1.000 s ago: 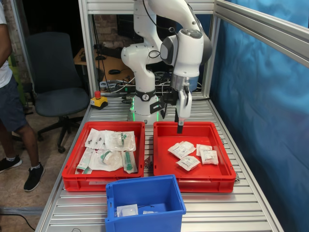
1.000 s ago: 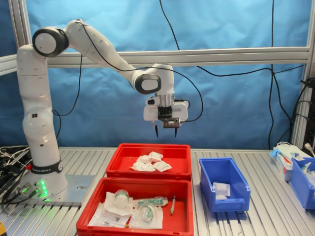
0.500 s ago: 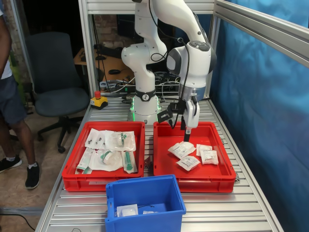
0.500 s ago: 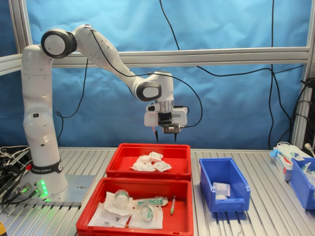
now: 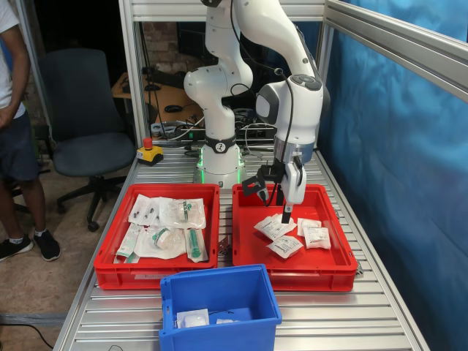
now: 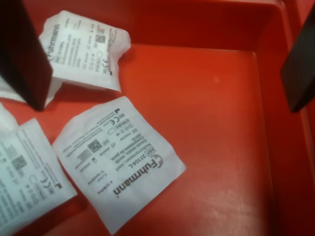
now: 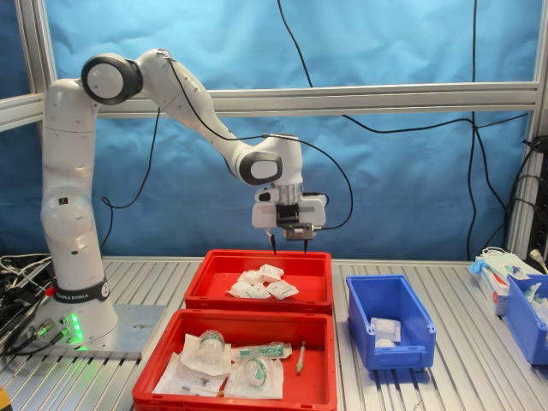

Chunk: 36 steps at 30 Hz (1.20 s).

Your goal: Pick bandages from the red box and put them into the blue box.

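The gripper (image 5: 281, 212) hangs above the shallow rectangular red plastic tray (image 5: 333, 269) that holds only small white packets. Its jaws stand spread apart and carry nothing; the wrist view shows bare red floor between the two dark fingers (image 6: 24, 54).

The bandages (image 5: 285, 246), small flat squarish white packets in crinkly wrappers, lie loose on the floor of this tray, four visible in the first exterior view. In the second exterior view they form a cluster (image 7: 264, 284) just below the gripper (image 7: 288, 247).

Key relation: in the wrist view, one printed packet (image 6: 118, 160) lies flat and turned cornerwise, below the gap between the fingers and offset toward the finger already standing over another packet (image 6: 81, 46). The packet is near-square, so no long axis dictates wrist rotation. Judgement: a short shift toward that packet and a straight descent are probably what the next move requires.

The blue plastic bin (image 5: 219, 292), deeper and smaller than the tray, stands on the desk (image 5: 351, 322) and already contains white packets.

The twin red tray with green-marked packets (image 5: 157, 227) is not involved.
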Each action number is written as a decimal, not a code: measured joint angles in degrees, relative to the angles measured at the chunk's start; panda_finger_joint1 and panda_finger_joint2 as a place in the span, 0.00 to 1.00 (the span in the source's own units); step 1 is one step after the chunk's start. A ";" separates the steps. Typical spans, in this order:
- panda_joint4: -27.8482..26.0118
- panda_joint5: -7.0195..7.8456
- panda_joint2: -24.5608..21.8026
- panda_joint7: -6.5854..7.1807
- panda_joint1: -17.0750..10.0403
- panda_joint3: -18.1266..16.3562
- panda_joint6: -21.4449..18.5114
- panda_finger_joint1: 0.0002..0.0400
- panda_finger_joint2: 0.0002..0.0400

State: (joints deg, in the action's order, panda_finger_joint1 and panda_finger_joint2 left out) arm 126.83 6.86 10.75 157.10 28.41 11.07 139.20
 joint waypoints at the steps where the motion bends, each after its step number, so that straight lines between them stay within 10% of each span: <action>1: 0.00 0.00 0.30 0.00 0.06 0.00 0.41 1.00 1.00; 18: 0.02 0.00 6.08 -1.60 2.11 -0.09 4.78 1.00 1.00; 36: 0.02 0.00 10.17 -6.34 4.11 -0.17 8.00 1.00 1.00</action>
State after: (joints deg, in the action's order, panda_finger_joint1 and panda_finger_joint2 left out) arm 126.85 6.86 20.92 150.76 32.52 10.90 147.21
